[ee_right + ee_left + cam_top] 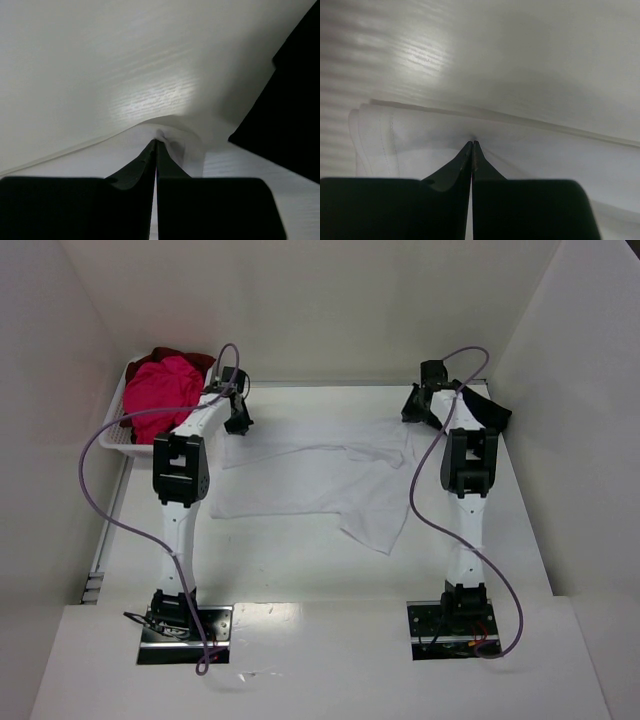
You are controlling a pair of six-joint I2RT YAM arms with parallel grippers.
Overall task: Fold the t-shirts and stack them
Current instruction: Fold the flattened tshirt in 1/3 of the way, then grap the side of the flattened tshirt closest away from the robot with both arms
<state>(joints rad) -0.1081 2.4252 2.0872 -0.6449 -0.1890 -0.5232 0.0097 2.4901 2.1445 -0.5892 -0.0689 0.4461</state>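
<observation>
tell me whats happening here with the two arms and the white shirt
The white t-shirt lies spread but rumpled on the table. The left gripper is shut on its far left edge, the right gripper on its far right edge. The pink t-shirt and dark red t-shirt sit in the basket at far left; the black t-shirt lies by the right gripper.

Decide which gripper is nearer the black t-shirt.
Right. The right gripper, shut on the white t-shirt, sits just beside the black t-shirt; the left gripper is across the table, by the basket.
</observation>
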